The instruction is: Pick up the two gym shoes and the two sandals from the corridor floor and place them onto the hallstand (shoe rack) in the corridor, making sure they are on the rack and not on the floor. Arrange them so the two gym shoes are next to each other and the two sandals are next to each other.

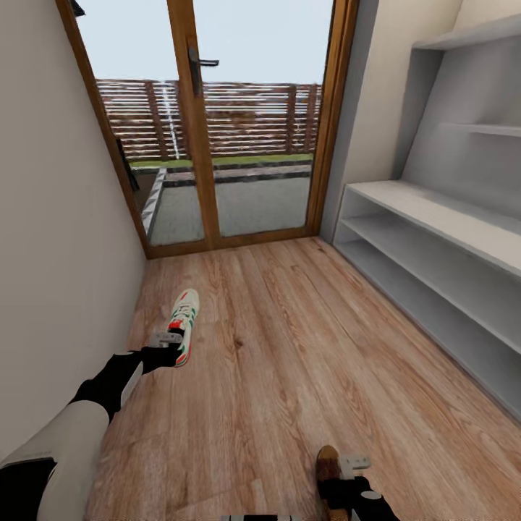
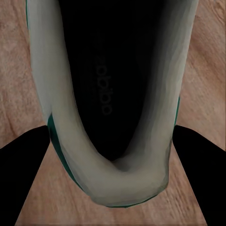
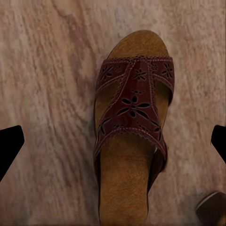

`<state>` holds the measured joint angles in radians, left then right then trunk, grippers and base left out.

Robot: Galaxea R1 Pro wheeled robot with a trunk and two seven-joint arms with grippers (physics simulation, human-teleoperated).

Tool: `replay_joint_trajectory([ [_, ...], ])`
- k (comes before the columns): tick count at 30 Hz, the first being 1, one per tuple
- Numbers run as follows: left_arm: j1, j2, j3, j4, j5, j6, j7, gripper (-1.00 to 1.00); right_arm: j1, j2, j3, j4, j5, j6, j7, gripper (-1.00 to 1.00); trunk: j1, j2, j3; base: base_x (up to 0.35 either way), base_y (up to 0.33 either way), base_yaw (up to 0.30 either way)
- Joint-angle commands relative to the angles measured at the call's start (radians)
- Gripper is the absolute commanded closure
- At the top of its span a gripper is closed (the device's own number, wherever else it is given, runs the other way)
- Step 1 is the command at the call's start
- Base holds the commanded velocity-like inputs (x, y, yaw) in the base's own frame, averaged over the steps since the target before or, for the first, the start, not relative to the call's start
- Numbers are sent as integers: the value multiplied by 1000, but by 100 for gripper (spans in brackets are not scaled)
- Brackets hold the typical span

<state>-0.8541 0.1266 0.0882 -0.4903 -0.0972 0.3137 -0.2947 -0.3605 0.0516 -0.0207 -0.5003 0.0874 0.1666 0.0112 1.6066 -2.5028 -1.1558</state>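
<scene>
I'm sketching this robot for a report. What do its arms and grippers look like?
The left arm has a pale grey-white sleeve-like segment, then black wrist sections. The left gripper carries black fingers. The right gripper has a black body with grey parts.

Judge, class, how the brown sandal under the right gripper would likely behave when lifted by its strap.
The sandal looks light: an open slip-on. Its cut-out strap would probably flex, so the sole may dangle. Lying flat on the floor, it seems unlikely to roll.

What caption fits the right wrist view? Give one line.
Open right gripper above a sandal on the floor.
</scene>
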Motion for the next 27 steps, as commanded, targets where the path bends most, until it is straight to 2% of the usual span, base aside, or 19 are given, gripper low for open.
replay_joint_trajectory([
  [1,0,-1,8,-2,-9,5,-9,100,0,0,-2,-2,9,6,1,-100,0,-1,-6,0,0,5],
  [8,1,-1,8,-2,-8,5,-9,100,0,-6,-3,32,10,-12,1,-100,3,-2,-44,0,0,1],
  [12,-4,-1,8,-2,-8,5,-10,100,0,-7,-3,58,11,-77,1,-100,5,-3,-66,0,0,0],
  [18,-9,-1,8,-2,-7,5,-9,100,0,-6,-2,62,12,-93,1,-100,8,-5,-99,0,0,0],
  [27,-7,-1,8,-2,-5,5,-10,100,0,-6,-2,62,12,-98,0,-100,8,-5,-105,0,0,0],
])
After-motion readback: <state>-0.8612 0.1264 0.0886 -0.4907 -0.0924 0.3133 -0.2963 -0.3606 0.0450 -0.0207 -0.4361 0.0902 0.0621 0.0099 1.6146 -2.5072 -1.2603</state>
